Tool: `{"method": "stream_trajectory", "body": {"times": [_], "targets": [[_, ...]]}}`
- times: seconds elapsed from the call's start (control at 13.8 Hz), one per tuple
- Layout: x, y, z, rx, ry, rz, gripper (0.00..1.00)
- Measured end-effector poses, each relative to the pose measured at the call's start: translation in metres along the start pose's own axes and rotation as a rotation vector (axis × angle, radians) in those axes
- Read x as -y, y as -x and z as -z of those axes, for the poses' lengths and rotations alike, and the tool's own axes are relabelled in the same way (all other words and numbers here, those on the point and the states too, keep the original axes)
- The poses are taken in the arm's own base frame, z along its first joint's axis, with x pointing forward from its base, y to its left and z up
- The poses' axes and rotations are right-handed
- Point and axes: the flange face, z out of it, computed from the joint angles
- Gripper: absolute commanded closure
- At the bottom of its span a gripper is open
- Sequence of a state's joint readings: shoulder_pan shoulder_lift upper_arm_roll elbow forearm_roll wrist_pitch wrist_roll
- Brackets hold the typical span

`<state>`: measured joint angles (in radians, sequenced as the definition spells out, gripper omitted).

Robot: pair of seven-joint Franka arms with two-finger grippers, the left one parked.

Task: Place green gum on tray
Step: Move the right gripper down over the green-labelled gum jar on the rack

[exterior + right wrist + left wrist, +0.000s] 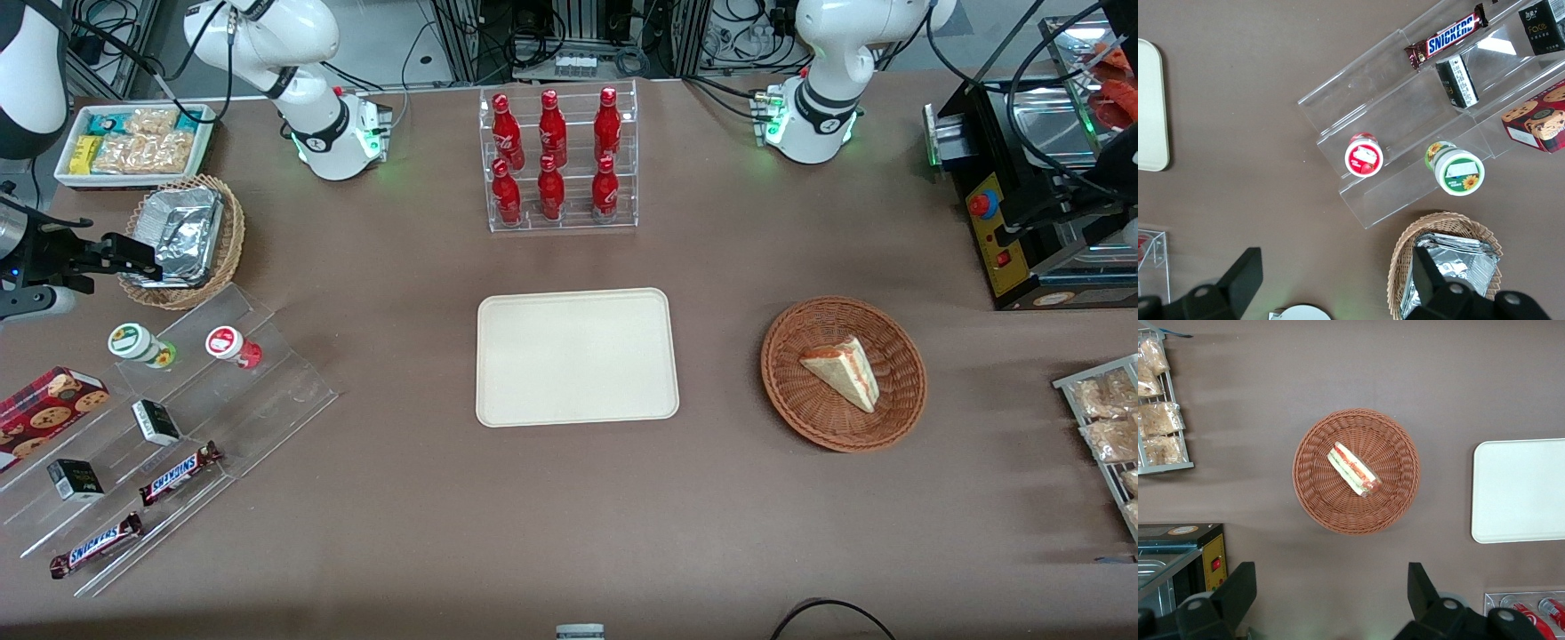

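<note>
The green gum (138, 344) (1457, 172), a small white bottle with a green base and a green-and-yellow lid label, stands on the top step of a clear acrylic stand (222, 391). The cream tray (576, 356) (1150, 107) lies flat at the table's middle with nothing on it. My gripper (142, 258) (1335, 267) hangs open above the table at the edge of a foil-filled wicker basket, a little farther from the front camera than the gum. Nothing is between its fingers (1245, 275).
A red-lidded gum bottle (231, 345) (1363, 155) stands beside the green one. Lower steps hold Snickers bars (180, 472) and small black boxes (156, 421); a cookie box (49, 404) is on the green gum's step. The foil basket (182, 240), a white snack bin (133, 142), a cola rack (560, 160) and a sandwich basket (843, 373) are around.
</note>
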<state>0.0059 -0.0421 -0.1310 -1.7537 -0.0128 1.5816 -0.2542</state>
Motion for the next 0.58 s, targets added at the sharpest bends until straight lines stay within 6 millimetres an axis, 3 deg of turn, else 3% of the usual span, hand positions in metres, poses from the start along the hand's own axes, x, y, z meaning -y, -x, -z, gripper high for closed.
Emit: {"method": "stream_trajectory", "body": {"times": [0.36, 0.58], "targets": [[0.005, 0.001, -0.005, 0.039, -0.008, 0.005, 0.0], [-0.002, -0.003, -0.013, 0.038, -0.005, 0.013, 0.0]]}}
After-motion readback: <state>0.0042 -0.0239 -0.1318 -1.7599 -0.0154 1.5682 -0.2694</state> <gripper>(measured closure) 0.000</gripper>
